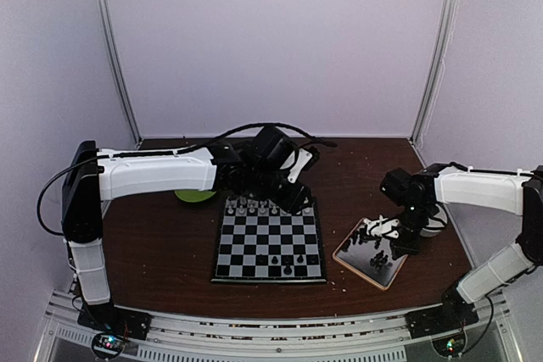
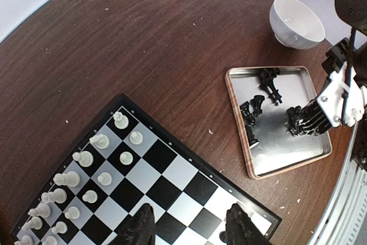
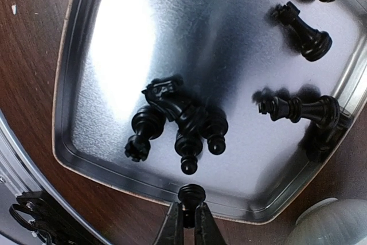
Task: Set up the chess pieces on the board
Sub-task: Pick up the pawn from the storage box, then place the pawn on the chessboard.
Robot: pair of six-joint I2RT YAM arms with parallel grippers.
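Note:
The board (image 1: 267, 243) lies mid-table with white pieces (image 1: 251, 207) along its far rows and a few black pieces (image 1: 273, 257) near its front. In the left wrist view the white pieces (image 2: 86, 158) stand on the board (image 2: 172, 185). My left gripper (image 2: 192, 230) is open and empty above the board's far right corner (image 1: 294, 198). My right gripper (image 3: 186, 219) is shut on a small black piece (image 3: 191, 195), held above the near rim of the tray. Several black pieces (image 3: 183, 116) lie on their sides in the tray.
The tan-rimmed metal tray (image 1: 371, 266) sits right of the board; it also shows in the left wrist view (image 2: 287, 159) and the right wrist view (image 3: 114, 44). A white bowl (image 2: 296, 22) stands beyond the tray. A green object (image 1: 195, 197) lies behind the left arm.

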